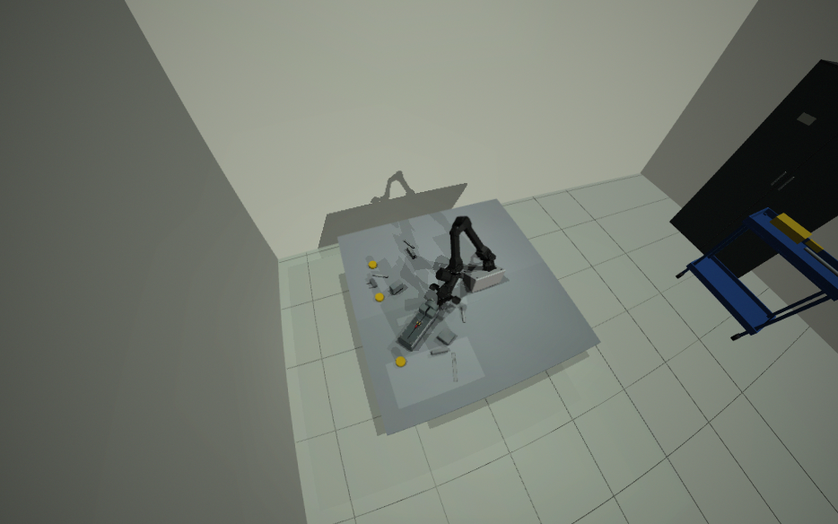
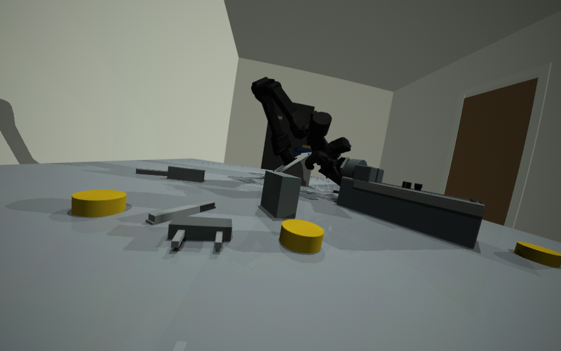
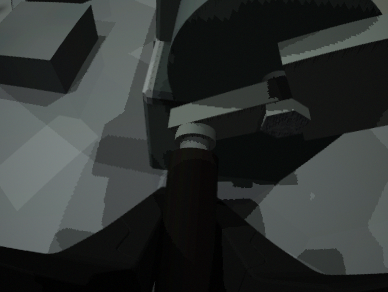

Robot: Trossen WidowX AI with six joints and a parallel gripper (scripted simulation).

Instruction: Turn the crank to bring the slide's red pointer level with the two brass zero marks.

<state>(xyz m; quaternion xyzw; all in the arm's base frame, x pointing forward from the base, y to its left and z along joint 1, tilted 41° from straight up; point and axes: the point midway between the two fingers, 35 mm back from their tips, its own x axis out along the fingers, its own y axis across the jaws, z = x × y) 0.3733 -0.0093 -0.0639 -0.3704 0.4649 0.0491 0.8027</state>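
The slide machine (image 1: 420, 326) (image 2: 413, 208) is a long dark grey block lying on the table. Its red pointer (image 1: 419, 321) shows as a small red mark on top in the top view; the brass marks are too small to make out. My gripper (image 3: 185, 199) (image 2: 327, 161) (image 1: 440, 295) is at the crank end of the machine, shut on the dark crank handle (image 3: 191, 200). The handle ends in a light collar (image 3: 195, 136) on the grey crank arm (image 3: 225, 107), which lies across a dark round disc (image 3: 240, 45).
Three yellow discs (image 2: 98, 202) (image 2: 301, 235) (image 2: 537, 253) lie on the table. A grey cube (image 2: 280, 193) (image 3: 47, 45) stands near the machine's crank end. Small grey blocks and bars (image 2: 200, 228) (image 2: 178, 211) (image 2: 185, 173) lie to the left. A white box (image 1: 488, 279) sits by the arm's base.
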